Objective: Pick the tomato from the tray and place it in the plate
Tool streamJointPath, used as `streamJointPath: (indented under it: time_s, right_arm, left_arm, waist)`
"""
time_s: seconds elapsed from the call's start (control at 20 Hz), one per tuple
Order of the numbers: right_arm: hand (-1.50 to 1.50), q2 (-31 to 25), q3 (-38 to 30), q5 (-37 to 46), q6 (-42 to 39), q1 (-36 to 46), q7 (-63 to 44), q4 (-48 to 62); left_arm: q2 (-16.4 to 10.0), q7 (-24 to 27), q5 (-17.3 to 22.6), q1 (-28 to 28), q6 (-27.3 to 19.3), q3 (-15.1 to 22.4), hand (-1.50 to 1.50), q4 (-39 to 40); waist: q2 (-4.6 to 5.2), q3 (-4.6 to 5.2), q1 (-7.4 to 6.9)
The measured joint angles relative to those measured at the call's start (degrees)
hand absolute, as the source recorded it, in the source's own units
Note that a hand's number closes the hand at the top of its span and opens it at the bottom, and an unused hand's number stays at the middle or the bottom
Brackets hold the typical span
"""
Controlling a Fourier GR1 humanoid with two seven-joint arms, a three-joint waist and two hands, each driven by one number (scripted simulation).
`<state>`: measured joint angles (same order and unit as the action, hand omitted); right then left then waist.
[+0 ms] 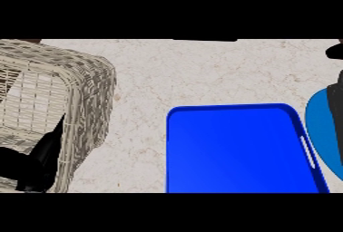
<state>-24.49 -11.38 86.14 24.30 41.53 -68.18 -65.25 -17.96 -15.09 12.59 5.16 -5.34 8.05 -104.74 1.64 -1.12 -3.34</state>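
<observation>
At the right edge, the black right hand (337,104) overlaps the smooth round blue plate (316,129); its grip cannot be told, and the tomato is out of sight. Just beside lies the glossy rectangular blue tray (234,149).

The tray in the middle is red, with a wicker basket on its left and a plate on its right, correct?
Not quite: the head view shows the tray is blue, not red. The wicker basket is indeed on its left and the plate on its right.
</observation>
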Motion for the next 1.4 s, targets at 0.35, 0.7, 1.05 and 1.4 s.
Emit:
streamJointPath:
  time_s: [0.35, 0.7, 1.05, 1.4]
  right_arm:
    - [1.50, 4.01, -7.78, 13.43, 5.41, -3.32, -0.77, -0.24]
    - [1.50, 7.23, -17.26, 21.83, 10.98, -9.16, -0.22, -2.50]
    - [1.50, 9.95, -26.67, 22.79, 18.60, -13.62, 3.26, -4.10]
    - [-1.50, 12.20, -36.16, 13.28, 20.65, -14.75, 4.33, 0.53]
  left_arm:
    - [0.30, -0.16, -0.82, 1.71, -0.37, -0.81, 0.00, -0.47]
    - [0.89, -0.30, -1.42, 3.28, -0.72, -1.76, 0.00, -0.79]
    - [1.70, -0.36, -2.34, 3.86, -0.64, -2.11, 0.00, -0.71]
    - [2.23, -0.55, -2.91, 4.29, -0.54, -2.39, 0.00, -0.96]
  waist:
    - [-0.68, -0.29, 1.82]
    - [-1.37, -0.56, 3.52]
    - [-1.99, -0.65, 4.20]
    - [-2.27, -0.64, 4.66]
